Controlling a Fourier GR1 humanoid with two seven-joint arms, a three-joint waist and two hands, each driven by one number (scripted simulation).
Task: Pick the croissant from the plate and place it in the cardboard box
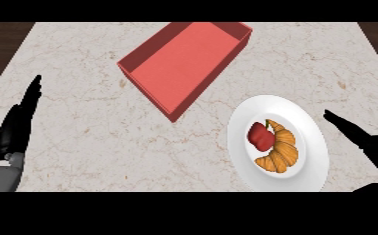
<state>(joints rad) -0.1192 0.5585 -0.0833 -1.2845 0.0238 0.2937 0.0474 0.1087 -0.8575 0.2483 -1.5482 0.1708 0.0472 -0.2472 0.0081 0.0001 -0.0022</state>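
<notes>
A golden croissant [280,151] lies on a white plate [291,109] at the right of the counter, curved round a red pepper [260,135] beside it. The box [184,64] is an open red tray-like container, set at a slant at the upper middle. My right hand [356,135] comes in from the right edge, fingers straight, just right of the plate and apart from the croissant. My left hand [21,121] rests at the left edge with its fingers straight and pointing up, holding nothing.
The counter [96,144] is pale marble. Dark wood shows past its upper left and upper right corners. Bare counter lies between the box and my left hand and below the box.
</notes>
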